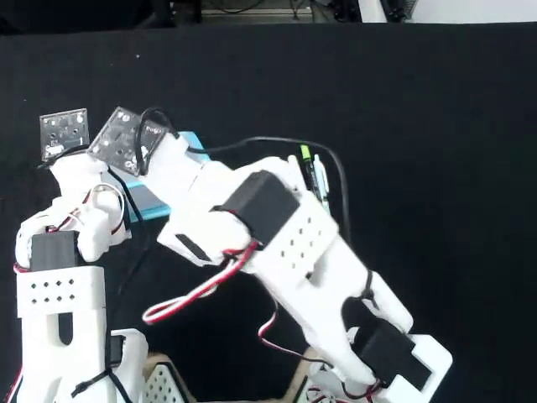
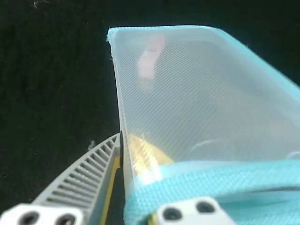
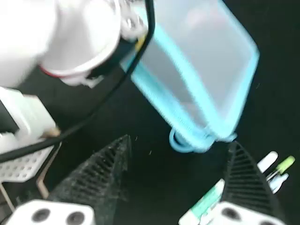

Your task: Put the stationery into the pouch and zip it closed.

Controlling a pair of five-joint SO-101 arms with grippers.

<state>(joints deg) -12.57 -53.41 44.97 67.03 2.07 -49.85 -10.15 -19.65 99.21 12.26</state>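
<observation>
Beside the pouch (image 1: 147,203), high view: we log pens (image 1: 315,172) lying on the table, not yet packed. Left wrist view: the left gripper (image 2: 123,140) is clamped on the pouch's edge. Right wrist view: the right gripper (image 3: 179,143) hangs above the pouch's zip end, jaws wide apart. We judge that loading and zipping remain.

Left arm (image 1: 59,277) stands at near left corner of table (image 1: 436,101), elbow folded, wrist tipped forward and down. Left gripper (image 2: 123,147) clamped on edge of pouch (image 2: 187,93). Right arm (image 1: 285,235) stretches from near edge, right of centre, diagonally leftward, its wrist just beside left wrist. Right gripper (image 3: 180,143) spread wide, holding nothing, fingers angled down toward table.
</observation>
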